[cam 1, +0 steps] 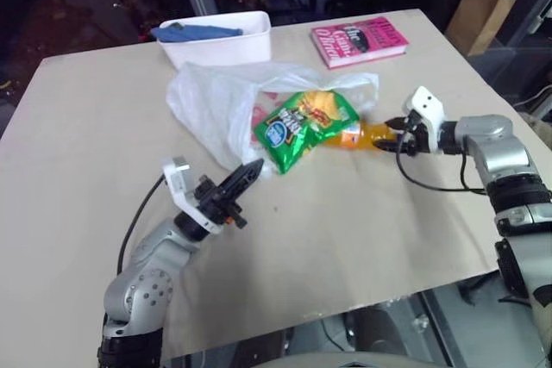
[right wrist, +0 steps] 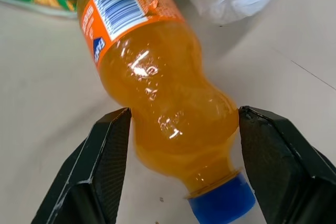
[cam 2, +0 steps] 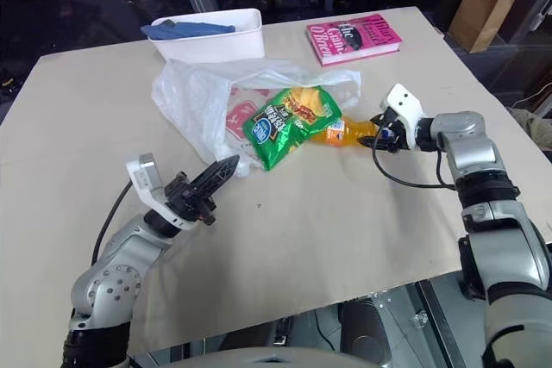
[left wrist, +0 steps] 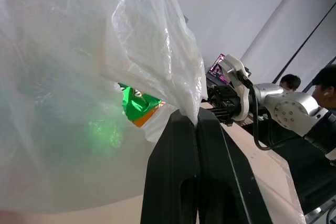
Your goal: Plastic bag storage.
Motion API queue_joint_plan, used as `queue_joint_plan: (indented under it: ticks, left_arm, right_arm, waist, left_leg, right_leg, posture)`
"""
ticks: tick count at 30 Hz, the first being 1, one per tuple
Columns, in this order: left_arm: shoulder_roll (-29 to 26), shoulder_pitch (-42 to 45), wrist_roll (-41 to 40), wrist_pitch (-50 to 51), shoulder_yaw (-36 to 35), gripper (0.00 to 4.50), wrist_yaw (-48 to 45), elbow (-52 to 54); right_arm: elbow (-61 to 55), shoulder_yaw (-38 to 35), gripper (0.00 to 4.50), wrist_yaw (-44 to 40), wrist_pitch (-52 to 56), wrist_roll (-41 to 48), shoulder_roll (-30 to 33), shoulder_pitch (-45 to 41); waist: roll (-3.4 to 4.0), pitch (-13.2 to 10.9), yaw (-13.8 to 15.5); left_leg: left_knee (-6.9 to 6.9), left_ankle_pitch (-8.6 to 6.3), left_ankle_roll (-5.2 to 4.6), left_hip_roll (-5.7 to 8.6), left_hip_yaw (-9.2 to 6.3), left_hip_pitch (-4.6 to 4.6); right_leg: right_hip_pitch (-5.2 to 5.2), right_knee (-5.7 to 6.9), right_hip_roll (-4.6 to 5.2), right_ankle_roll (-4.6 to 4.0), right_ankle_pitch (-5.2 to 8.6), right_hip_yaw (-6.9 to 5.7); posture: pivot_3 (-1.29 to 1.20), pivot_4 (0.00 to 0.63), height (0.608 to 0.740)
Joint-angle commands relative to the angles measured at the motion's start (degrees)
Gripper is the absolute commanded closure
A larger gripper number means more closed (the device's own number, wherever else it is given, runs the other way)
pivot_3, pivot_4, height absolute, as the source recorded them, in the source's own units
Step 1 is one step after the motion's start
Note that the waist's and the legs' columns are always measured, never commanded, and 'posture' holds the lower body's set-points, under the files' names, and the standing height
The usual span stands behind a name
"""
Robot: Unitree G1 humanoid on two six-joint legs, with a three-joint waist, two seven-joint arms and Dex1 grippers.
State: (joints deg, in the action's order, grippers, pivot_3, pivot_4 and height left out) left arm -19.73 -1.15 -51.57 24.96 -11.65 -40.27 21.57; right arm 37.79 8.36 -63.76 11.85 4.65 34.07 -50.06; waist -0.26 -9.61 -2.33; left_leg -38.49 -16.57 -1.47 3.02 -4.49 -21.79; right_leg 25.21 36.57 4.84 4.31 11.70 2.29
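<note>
The left gripper (cam 1: pixel 250 170) pinches the bag (cam 1: pixel 216 101) rim to hold it, while the right gripper (right wrist: pixel 181 129), fingers spread, straddles the bottle (right wrist: pixel 157 87) ungripped, likely to push it in

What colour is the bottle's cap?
Blue, on the orange bottle; its cap shows best in the right wrist view.

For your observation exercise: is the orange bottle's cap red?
No: the orange bottle, between the right gripper's open fingers, has a blue cap.
</note>
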Motion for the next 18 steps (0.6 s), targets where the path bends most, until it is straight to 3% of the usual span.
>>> queue_joint_plan:
  ticks: [1,8,11,17,18]
  left_arm:
    - [0.3,-0.8,0.4,-1.4,-0.5,4.50,-0.5,1.0]
    - [1.0,-2.0,1.2,-1.9,0.4,4.50,-0.7,1.4]
    - [0.8,-1.6,1.3,-1.8,0.3,4.50,-0.7,1.1]
    - [0.9,-0.7,1.7,-1.5,1.0,4.50,-0.8,0.3]
    - [0.9,-0.5,1.8,-1.5,1.1,4.50,-0.8,0.2]
  right_arm:
    - [-0.4,0.8,1.28,-3.9,-0.1,0.3,-0.4,-0.1]
    - [-3.5,1.6,2.93,-7.0,0.9,-0.4,0.3,1.7]
    - [-5.0,1.7,4.37,-6.8,1.6,-0.8,0.6,2.3]
    - [-7.1,3.9,4.46,-8.5,3.6,-1.4,0.5,3.6]
    - [-7.7,4.6,3.95,-8.6,3.7,-2.1,0.7,4.0]
  waist:
    - [-0.01,0.0,0.0]
    - [-0.10,0.1,-0.1]
    - [-0.18,0.1,0.1]
    - [-0.29,0.2,0.3]
    - [-0.30,0.2,0.2]
  left_leg:
    - [0.00,0.00,0.00,-0.01,0.00,0.00]
    - [0.01,0.00,0.00,-0.08,0.05,0.09]
    - [0.00,-0.01,-0.01,-0.08,0.01,0.12]
    - [-0.03,-0.01,-0.01,-0.05,-0.05,0.30]
    - [-0.03,-0.01,-0.01,-0.06,-0.06,0.34]
  right_leg:
    - [-0.01,0.00,-0.01,0.00,0.00,0.00]
    - [-0.04,0.02,-0.06,-0.01,0.00,0.08]
    - [-0.12,0.03,-0.06,-0.03,-0.02,0.02]
    - [-0.36,-0.04,-0.03,-0.03,-0.02,-0.05]
    - [-0.40,-0.04,-0.04,-0.03,-0.02,-0.05]
  posture:
    - [0.00,0.150,0.740]
    - [0.00,0.150,0.740]
    - [0.00,0.150,0.740]
    - [0.00,0.150,0.740]
    - [0.00,0.150,0.740]
